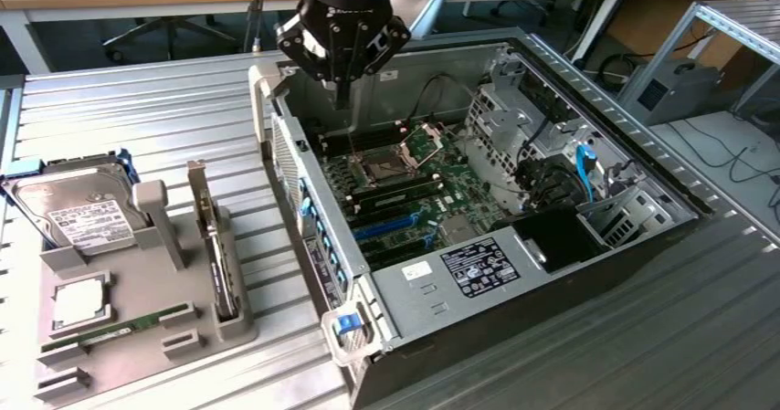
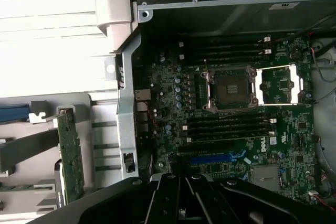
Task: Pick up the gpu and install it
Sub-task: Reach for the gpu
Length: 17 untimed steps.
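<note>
A thin, flat gpu (image 1: 217, 257) (image 2: 71, 156), a green circuit board with a narrow silver bracket at one end, stands upright on its long edge. It is slotted along the grey holder tray's (image 1: 128, 341) edge on the exterior view's right.

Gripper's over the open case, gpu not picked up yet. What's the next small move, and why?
Probably shift toward the exterior view's left, over the gpu: the gripper hangs shut and empty above the case, while the card stands upright in the grey holder.
</note>
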Motion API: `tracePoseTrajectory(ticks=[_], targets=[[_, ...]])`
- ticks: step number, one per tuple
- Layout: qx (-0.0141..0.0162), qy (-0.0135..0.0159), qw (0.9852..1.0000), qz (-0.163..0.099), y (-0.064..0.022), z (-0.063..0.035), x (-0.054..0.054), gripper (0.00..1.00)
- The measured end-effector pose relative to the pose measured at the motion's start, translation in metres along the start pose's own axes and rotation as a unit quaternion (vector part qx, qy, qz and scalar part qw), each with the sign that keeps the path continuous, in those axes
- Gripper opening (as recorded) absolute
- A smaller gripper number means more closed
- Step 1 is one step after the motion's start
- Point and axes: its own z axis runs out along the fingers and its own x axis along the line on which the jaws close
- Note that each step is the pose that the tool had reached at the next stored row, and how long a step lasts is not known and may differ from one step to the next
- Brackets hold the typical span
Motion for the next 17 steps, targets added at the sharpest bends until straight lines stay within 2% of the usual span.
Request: tracePoseTrajectory(ticks=[10, 17], targets=[[0.0, 0.0, 1.0, 0.0, -0.0016, -0.0006, 0.022, 0.11], [0.0, 0.0, 1.0, 0.0, -0.0033, -0.0012, 0.044, 0.11]])
